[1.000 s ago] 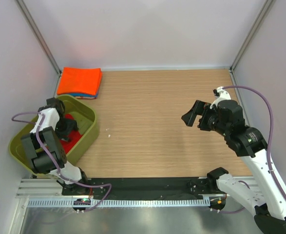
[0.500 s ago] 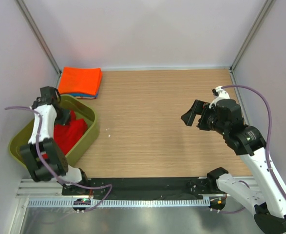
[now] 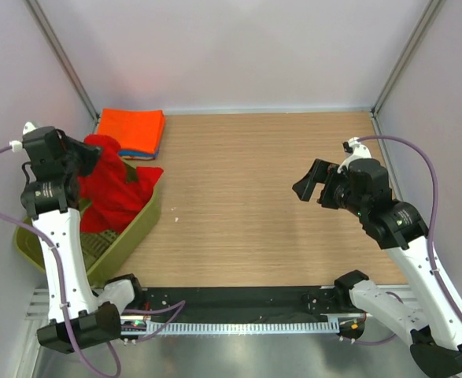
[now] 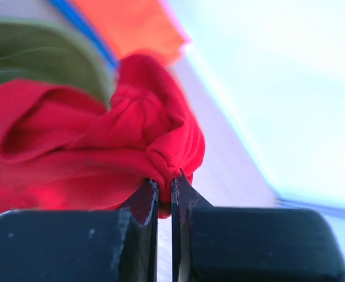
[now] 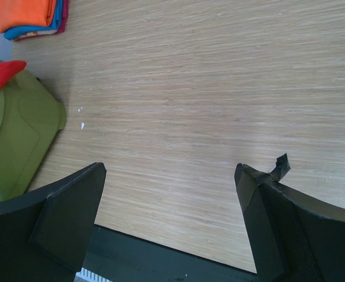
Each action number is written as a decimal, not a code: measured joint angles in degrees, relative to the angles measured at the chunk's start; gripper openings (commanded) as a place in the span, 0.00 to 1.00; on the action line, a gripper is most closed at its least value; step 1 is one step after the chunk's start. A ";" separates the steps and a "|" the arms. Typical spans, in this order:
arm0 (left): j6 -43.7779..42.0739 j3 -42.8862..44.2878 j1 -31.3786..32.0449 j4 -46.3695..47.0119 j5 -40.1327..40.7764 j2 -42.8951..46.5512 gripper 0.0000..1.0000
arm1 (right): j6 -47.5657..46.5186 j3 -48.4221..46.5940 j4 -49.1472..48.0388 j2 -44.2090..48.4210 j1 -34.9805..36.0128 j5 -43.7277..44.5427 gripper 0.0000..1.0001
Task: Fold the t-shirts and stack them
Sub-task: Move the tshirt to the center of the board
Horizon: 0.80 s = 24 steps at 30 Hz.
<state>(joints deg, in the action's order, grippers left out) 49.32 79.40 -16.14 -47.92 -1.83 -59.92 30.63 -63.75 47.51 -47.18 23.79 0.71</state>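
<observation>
The deep red t-shirt (image 3: 111, 187) hangs bunched from my left gripper (image 3: 87, 151), which is shut on a fold of it above the olive-green basket (image 3: 136, 227). In the left wrist view the jaws (image 4: 165, 189) pinch the red cloth (image 4: 101, 147) tight. The shirt's lower part still drapes into the basket. The orange t-shirt (image 3: 130, 130) lies folded at the back left on top of the blue one (image 3: 138, 154). My right gripper (image 3: 316, 187) hovers open over the right side of the table, with only bare wood between its fingers (image 5: 171, 170).
The basket (image 5: 25, 129) stands at the table's left edge, close to the left wall. The folded stack (image 5: 25, 13) is just behind it. Small white specks (image 5: 82, 124) lie on the wood near the basket. A black rail runs along the near edge.
My left gripper shut on the red t-shirt inside the basket, then rose and swung back left, pulling the shirt up out of it. The right arm has barely moved.
</observation>
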 measured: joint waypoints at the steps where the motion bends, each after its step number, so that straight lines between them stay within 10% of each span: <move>1: 0.59 0.83 0.04 1.09 -2.12 -0.15 0.00 | 0.00 0.00 -0.11 -0.02 -0.02 0.00 1.00; 14: 16.22 33.70 4.42 32.74 -13.79 -12.00 0.01 | 0.02 -1.86 -0.35 0.39 -0.02 0.04 1.00; 24: 12.28 27.43 36.26 38.66 -15.45 -19.34 0.01 | 2.10 -4.57 1.29 3.43 -0.02 0.83 1.00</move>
<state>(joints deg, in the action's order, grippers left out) 61.60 106.83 20.12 -9.26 -17.28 -79.26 32.73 -68.31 48.80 -43.75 23.77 1.54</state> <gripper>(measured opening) 0.039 0.996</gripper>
